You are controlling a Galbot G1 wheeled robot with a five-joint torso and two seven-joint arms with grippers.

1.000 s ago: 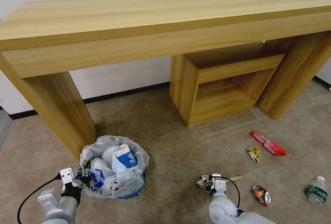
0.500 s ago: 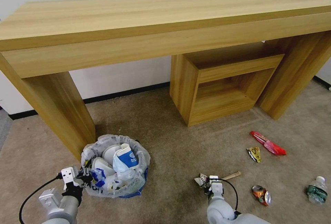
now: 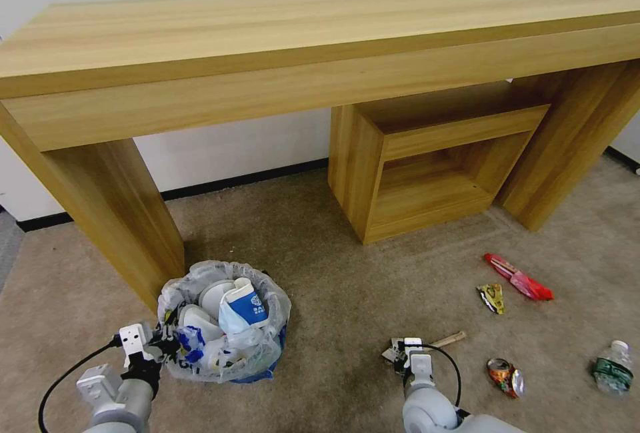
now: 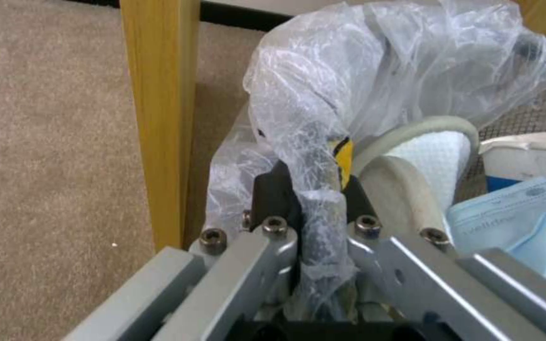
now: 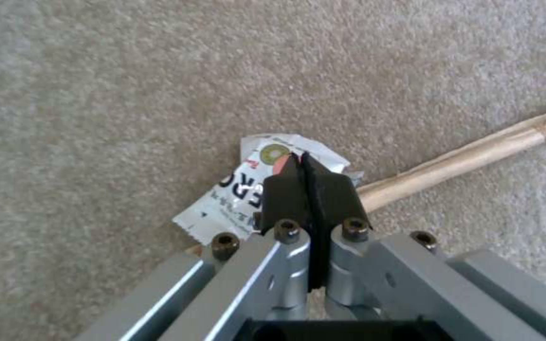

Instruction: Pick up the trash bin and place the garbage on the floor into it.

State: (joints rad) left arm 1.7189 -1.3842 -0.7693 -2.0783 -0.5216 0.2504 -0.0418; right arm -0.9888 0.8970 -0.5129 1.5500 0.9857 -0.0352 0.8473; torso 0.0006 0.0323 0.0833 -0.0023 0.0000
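Observation:
The trash bin (image 3: 272, 303) is blue with a clear bag over its rim and stands on the beige floor (image 3: 333, 266) by the table's left leg. It holds white slippers (image 3: 212, 295) and a blue-white cup (image 3: 244, 304). My left gripper (image 3: 162, 346) is shut on the bin's near rim, pinching bag and rim (image 4: 314, 189). My right gripper (image 3: 403, 352) is low on the carpet, shut on a white printed scrap of paper (image 5: 241, 192) beside a wooden stick (image 5: 475, 152). More garbage lies to the right: a crushed can (image 3: 505, 377), a bottle (image 3: 612, 368), a red wrapper (image 3: 519, 278) and a yellow wrapper (image 3: 492, 297).
A long wooden table (image 3: 320, 26) spans the back, its left leg (image 3: 113, 213) close behind the bin. A wooden cube shelf (image 3: 427, 166) stands under the table on the right. Open carpet lies between the bin and the right gripper.
The right gripper has shifted slightly left and stayed low with the paper scrap. The wooden stick has moved a little. The bin and left gripper have hardly moved.

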